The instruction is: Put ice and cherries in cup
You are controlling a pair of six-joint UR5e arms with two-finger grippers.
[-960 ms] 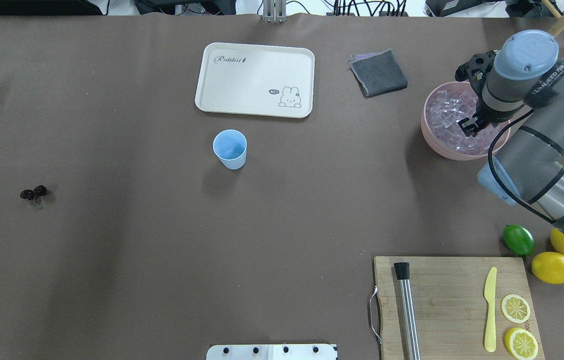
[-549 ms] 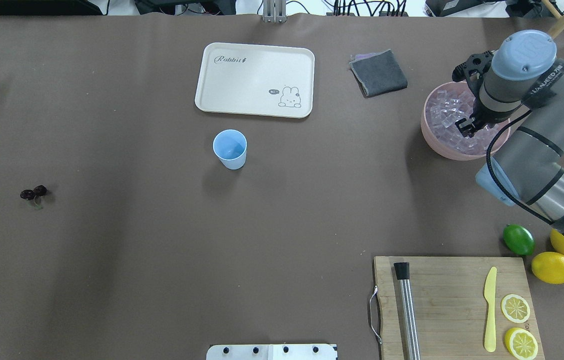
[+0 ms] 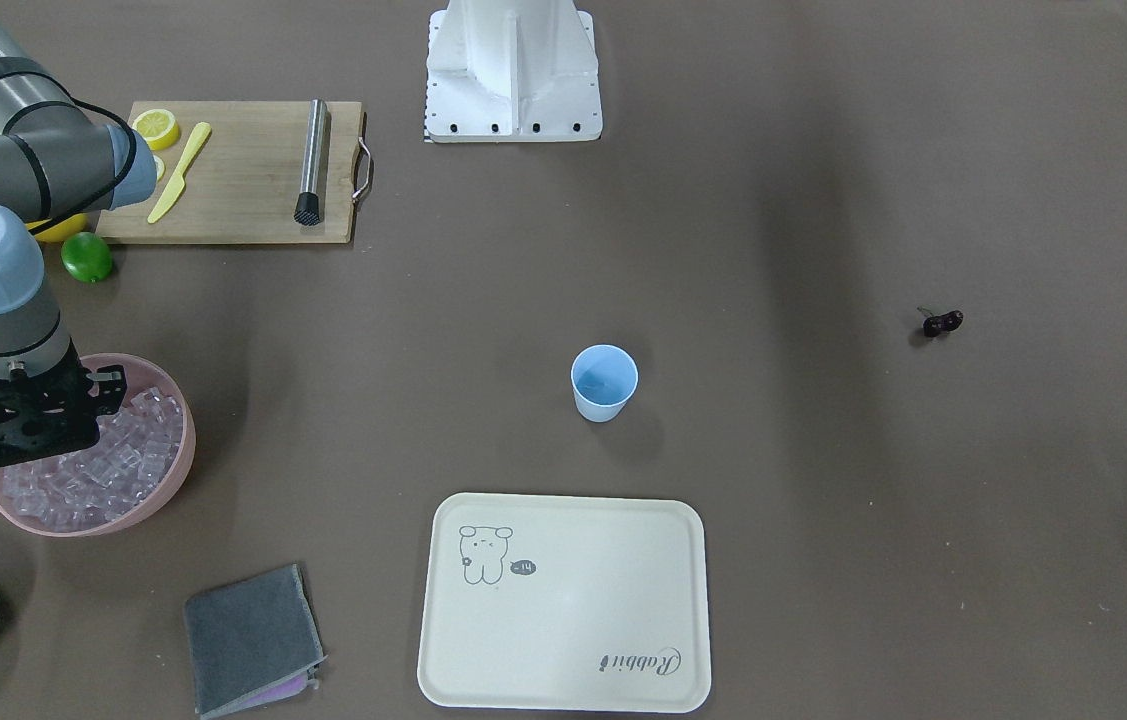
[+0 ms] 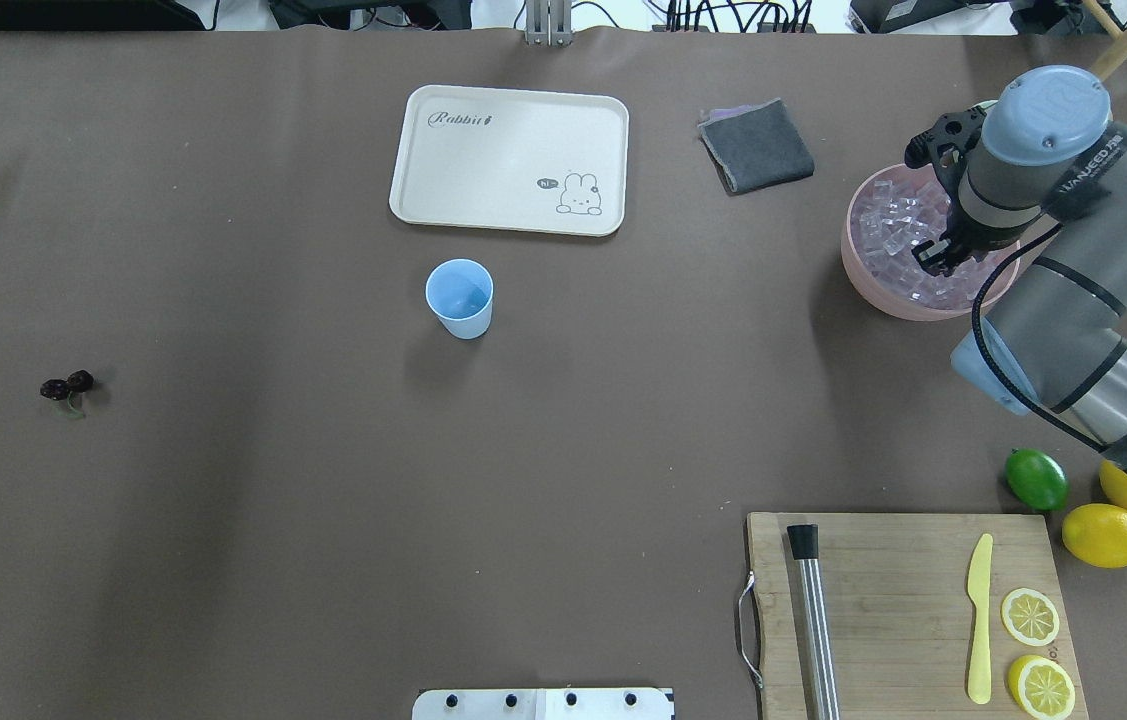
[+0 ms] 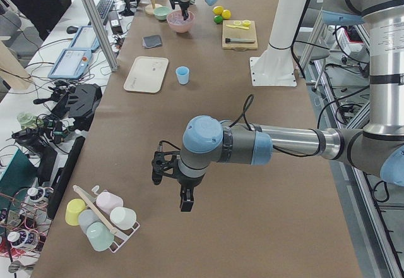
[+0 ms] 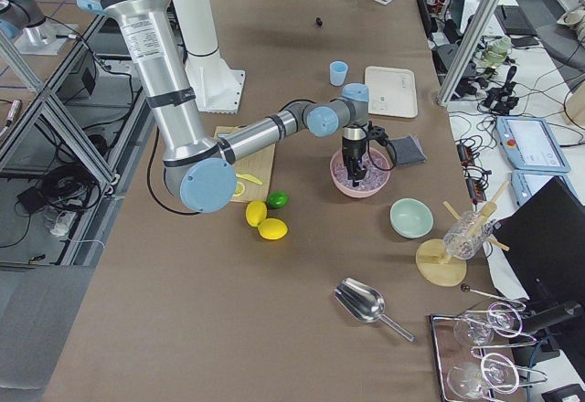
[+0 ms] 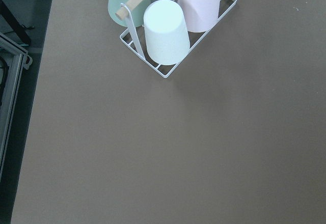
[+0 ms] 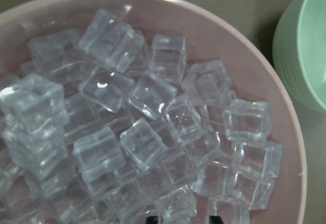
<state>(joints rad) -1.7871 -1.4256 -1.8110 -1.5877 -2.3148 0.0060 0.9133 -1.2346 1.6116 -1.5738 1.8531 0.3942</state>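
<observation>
Brown table (image 4: pixel 223 550): my right gripper (image 4: pixel 933 256) hangs spread over ice (image 8: pixel 142 96), far right of cup (image 4: pixel 459 298), so one cube fits between. Left gripper (image 5: pixel 185 203): empty, above the table.

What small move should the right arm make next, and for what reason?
Probably lower the right gripper a little into the ice in the pink bowl. Its fingertips stand apart over the cubes, none visibly gripped, so it seems not yet placed to close on one.

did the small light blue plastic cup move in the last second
No. In the overhead view the small light blue plastic cup stands in the same spot as before, just below the left half of the cream rectangular tray.
</observation>
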